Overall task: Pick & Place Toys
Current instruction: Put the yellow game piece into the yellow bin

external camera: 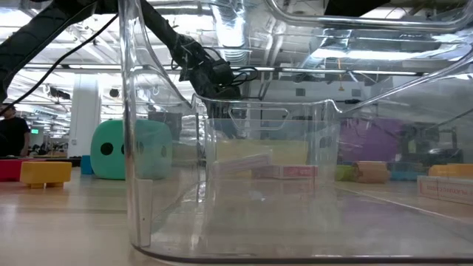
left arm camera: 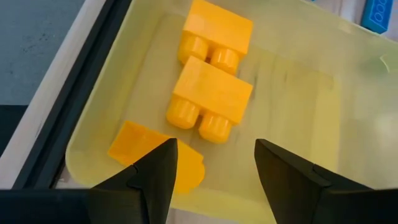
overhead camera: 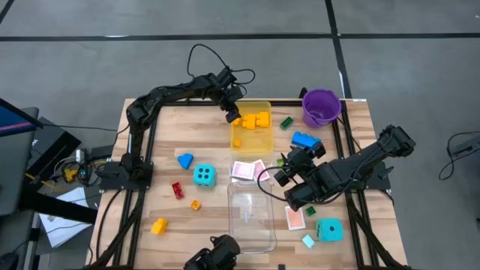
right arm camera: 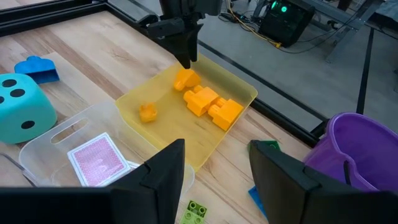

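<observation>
A yellow-tinted tray [overhead camera: 251,142] lies at the table's far middle. It holds two orange bricks [left arm camera: 211,99] [left arm camera: 214,34], a flat orange piece [left arm camera: 134,146] and a small orange piece [right arm camera: 147,112]. My left gripper [left arm camera: 214,174] hangs open just over the tray's far corner; the flat piece lies on the tray floor under one finger. My right gripper [right arm camera: 217,180] waits open and empty above the table right of centre. Loose toys rest on the wood: two cyan dice [overhead camera: 204,175] [overhead camera: 328,229], a blue brick [overhead camera: 304,140], a green brick [overhead camera: 286,122], and red [overhead camera: 178,190] and yellow [overhead camera: 158,226] bricks.
A purple bucket [overhead camera: 321,107] stands at the far right. A clear tray [overhead camera: 250,214] lies near the front edge. Two cards lie in a second clear tray and another card [overhead camera: 295,218] on the wood. A black frame rims the table.
</observation>
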You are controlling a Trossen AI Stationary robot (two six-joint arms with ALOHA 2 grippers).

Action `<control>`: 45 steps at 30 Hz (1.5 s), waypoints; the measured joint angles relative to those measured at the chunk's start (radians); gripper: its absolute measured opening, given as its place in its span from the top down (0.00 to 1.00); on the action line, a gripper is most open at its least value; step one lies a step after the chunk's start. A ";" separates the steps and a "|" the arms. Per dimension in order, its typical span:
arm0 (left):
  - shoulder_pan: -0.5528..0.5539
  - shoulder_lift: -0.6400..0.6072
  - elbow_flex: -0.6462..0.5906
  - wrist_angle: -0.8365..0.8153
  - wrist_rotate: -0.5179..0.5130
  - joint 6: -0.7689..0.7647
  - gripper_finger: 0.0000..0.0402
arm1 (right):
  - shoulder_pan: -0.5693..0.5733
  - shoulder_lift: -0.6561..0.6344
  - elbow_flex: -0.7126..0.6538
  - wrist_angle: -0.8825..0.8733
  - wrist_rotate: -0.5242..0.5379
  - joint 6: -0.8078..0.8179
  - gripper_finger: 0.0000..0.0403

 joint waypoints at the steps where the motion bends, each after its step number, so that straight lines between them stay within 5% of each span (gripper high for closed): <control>1: 0.000 0.000 0.000 0.000 0.000 0.000 0.48 | 0.000 0.000 0.000 0.000 0.000 0.000 0.57; 15: -0.004 -0.044 0.002 -0.021 0.001 0.001 0.48 | 0.000 0.000 0.000 0.000 0.000 0.000 0.57; 33: -0.161 -0.398 -0.006 -0.447 0.000 0.051 0.48 | 0.000 0.001 0.000 0.004 -0.004 0.002 0.57; 45: -0.375 -0.782 -0.318 -0.383 -0.004 -0.102 0.48 | -0.018 0.001 -0.062 0.013 -0.032 0.002 0.57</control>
